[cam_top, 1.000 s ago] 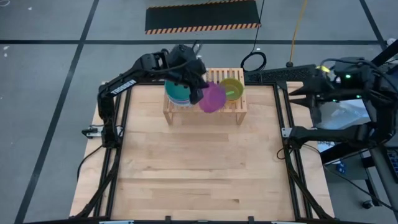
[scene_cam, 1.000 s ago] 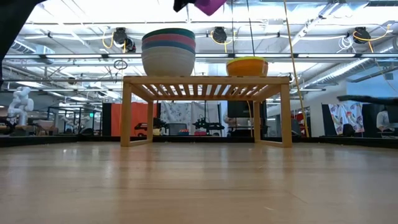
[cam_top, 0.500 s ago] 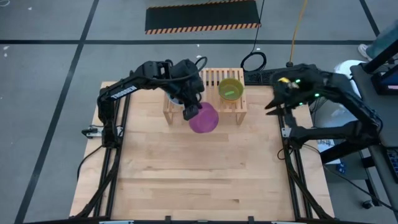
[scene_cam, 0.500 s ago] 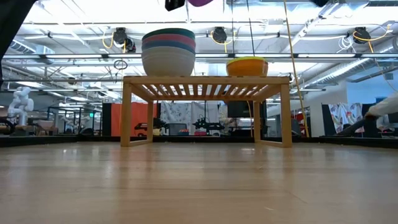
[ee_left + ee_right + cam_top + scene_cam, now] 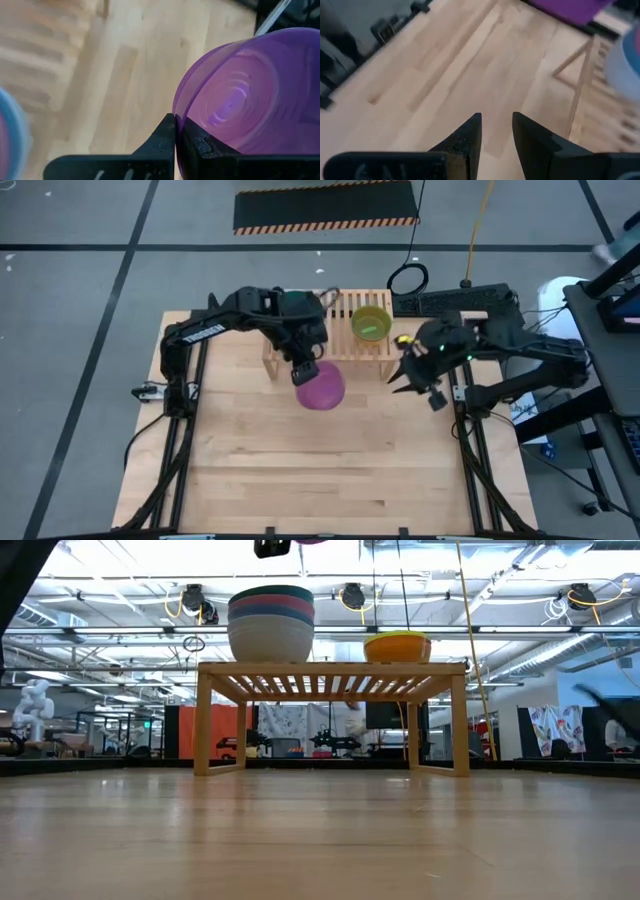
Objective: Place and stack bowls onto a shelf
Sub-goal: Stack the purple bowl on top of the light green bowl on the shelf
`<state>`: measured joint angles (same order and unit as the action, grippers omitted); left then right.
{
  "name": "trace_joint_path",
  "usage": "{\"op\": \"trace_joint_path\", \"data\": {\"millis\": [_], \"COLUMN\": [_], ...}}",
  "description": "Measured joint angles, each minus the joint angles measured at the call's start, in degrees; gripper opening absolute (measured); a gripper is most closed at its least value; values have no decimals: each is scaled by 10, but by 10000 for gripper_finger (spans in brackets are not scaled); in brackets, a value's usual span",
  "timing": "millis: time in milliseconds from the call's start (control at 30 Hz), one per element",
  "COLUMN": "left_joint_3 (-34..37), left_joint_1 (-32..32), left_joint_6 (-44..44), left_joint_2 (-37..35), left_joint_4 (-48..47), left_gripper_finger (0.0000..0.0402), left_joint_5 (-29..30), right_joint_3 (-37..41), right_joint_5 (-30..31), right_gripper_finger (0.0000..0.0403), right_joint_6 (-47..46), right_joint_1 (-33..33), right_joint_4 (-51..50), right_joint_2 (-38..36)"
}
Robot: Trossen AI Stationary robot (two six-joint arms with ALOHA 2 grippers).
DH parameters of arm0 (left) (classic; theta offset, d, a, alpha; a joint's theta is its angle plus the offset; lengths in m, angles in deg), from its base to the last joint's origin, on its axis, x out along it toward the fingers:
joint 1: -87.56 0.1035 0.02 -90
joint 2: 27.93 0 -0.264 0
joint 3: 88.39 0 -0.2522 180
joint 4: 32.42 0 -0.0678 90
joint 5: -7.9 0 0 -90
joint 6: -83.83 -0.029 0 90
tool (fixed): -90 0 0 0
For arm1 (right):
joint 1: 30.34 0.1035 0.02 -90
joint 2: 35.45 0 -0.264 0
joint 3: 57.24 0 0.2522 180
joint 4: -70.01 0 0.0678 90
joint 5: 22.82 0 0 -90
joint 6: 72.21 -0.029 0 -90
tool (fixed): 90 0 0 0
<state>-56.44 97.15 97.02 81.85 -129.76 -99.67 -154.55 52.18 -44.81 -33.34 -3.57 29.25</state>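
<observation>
The shelf [image 5: 330, 332] stands at the table's far edge. A stack of bowls [image 5: 271, 625] sits on its left end, a yellow bowl [image 5: 371, 323] with a small green object inside on its right end. My left gripper [image 5: 303, 370] hangs just in front of the shelf, well above the table, shut on a purple bowl [image 5: 320, 386]. My right gripper [image 5: 397, 376] is open and hovers beside the shelf's right end, pointing toward the table's left; nothing is between its fingers [image 5: 496, 127]. My left gripper pinches the purple bowl's rim [image 5: 176, 118] between its two fingers, one on each side of the thin wall. The fingers slant down from the far side. The bowl is lifted clear, tilted, and hangs past the fingertips toward the near edge.
Bare wooden tabletop [image 5: 320, 470] spreads in front of the shelf. Black frame rails [image 5: 470, 440] run along the table's left and right sides. Cables and a black box [image 5: 450, 302] lie behind the shelf's right end.
My left gripper has carried the purple bowl from above the shelf's middle toward the near edge and slightly left, sinking a little and tipping further down. My right arm has swung in from beyond the table's right edge to the shelf's right end, dropping lower.
</observation>
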Motion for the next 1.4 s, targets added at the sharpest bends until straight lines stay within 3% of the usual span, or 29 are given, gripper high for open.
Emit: {"op": "trace_joint_path", "data": {"millis": [300,433,1033,1133,1400], "left_joint_3": [0,1,1,1,0], "left_joint_1": [-26,-34,-72,-76,-81], "left_joint_6": [6,6,-39,-46,-53], "left_joint_2": [30,46,124,132,152], "left_joint_4": [-43,-44,-2,10,45], "left_gripper_finger": [5,5,5,5,5], "left_joint_5": [-19,-38,-117,-136,-126], "right_joint_3": [0,0,0,0,0], "right_joint_5": [164,192,191,150,134], "right_gripper_finger": [105,105,105,105,105], "right_joint_6": [90,112,90,75,30], "right_joint_1": [117,146,200,207,211], "right_joint_4": [21,31,90,92,100], "right_joint_2": [64,84,85,85,85]}}
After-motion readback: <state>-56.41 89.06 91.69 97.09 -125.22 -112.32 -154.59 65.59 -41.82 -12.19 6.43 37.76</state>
